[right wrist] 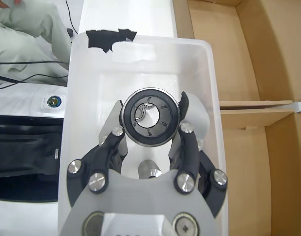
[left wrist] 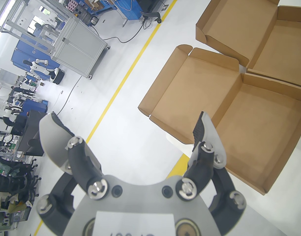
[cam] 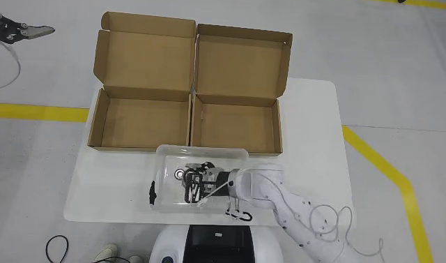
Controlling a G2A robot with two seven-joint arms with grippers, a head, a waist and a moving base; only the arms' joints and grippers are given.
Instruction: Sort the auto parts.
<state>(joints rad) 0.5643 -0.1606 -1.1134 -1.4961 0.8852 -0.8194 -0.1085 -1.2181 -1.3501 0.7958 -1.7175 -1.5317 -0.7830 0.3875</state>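
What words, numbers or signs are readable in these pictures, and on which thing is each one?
No text reads clearly.
White sticker at the base of the left gripper: digits cut off by the picture's edge.
Second white sticker at the base of the right gripper: likewise cut off.
Black ring part held in the right gripper: no print visible.
Black tape on the clear bin: blank.

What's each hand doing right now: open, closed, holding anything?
Left hand: open, empty.
Right hand: closed on a black ring-shaped part, inside the clear bin.
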